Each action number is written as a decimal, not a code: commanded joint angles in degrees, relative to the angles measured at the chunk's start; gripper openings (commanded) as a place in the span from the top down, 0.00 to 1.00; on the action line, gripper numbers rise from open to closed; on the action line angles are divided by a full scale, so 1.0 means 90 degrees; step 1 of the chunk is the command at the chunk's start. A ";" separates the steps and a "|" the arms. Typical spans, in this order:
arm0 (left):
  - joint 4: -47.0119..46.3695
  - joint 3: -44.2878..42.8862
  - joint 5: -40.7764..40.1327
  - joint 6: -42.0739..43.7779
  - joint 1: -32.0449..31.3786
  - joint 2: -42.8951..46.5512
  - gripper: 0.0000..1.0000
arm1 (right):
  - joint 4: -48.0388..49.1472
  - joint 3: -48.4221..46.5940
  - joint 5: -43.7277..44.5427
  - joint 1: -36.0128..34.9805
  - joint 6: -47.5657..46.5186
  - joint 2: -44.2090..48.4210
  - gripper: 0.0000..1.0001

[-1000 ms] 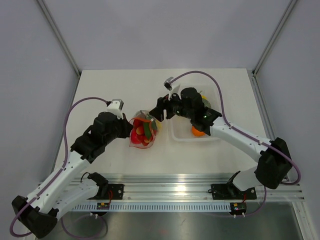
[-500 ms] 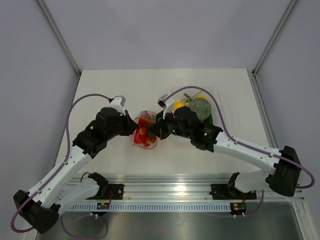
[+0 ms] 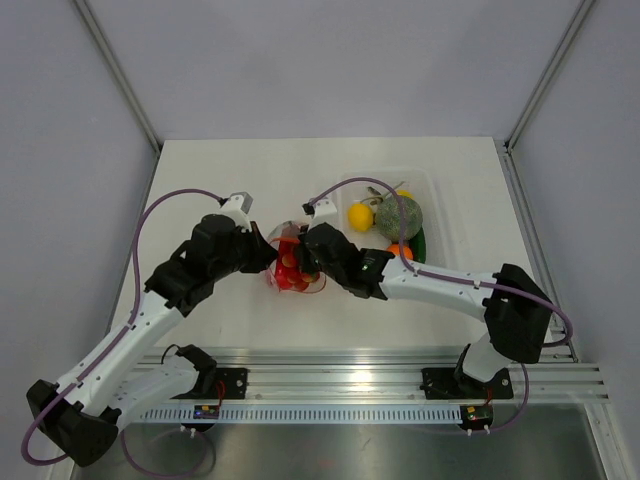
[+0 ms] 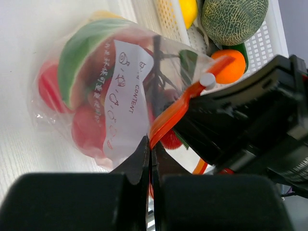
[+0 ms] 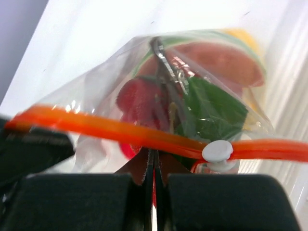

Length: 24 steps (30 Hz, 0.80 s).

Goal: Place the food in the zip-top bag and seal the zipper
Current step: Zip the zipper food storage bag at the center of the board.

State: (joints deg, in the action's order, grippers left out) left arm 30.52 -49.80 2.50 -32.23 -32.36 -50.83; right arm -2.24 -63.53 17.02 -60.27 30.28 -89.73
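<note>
Now, zip-top bag point(image 3: 291, 274): lies near the middle of the tabletop point(image 3: 220, 170), just left of the white tray point(image 3: 432, 180), between the two end effectors; its mouth edge is raised off the surface.
Zipper point(image 5: 110, 129): an orange strip stretched across the right wrist view, with a white slider point(image 5: 217, 151) on it just to one side of the right fingertips.
Left end effector point(image 4: 150, 150): clenched, with the zipper's orange strip running down between its fingertips, so it pinches the bag's mouth edge.
Right end effector point(image 5: 153, 162): clenched in the bag's open mouth, not on the zipper, with a sliver of orange showing between its closed fingers.
Food in the bag point(image 4: 82, 130): red pieces, a green-rimmed wedge point(image 4: 84, 45) and a strawberry point(image 5: 139, 96) with a green leaf, all behind the clear film.
Food in the tray: a lemon point(image 3: 360, 216), a netted green melon point(image 3: 398, 214) and an orange point(image 3: 401, 251), well apart from the bag.
Bag label point(image 4: 126, 96): a white printed panel on the film; its print includes the word "CONTENT".
</note>
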 commanded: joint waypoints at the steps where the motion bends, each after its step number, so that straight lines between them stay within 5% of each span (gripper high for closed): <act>1: -0.0208 -0.0414 0.0356 -0.0062 -0.0008 -0.0016 1.00 | -0.0015 -0.0451 0.1390 -0.0081 0.0229 -0.0302 1.00; 12: -0.0267 -0.0609 0.0757 0.0172 0.0011 -0.0358 1.00 | 0.0639 -0.0491 0.1509 -0.0081 0.0279 -0.0528 1.00; 24: 0.0231 -0.1233 0.1147 0.0592 0.0724 -0.0641 1.00 | 0.0522 0.0300 -0.0113 0.0085 -0.1869 0.1727 0.89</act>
State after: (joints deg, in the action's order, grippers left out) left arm 33.93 -56.62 9.47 -29.34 -26.96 -56.12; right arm 1.28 -62.85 19.97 -60.55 21.02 -79.18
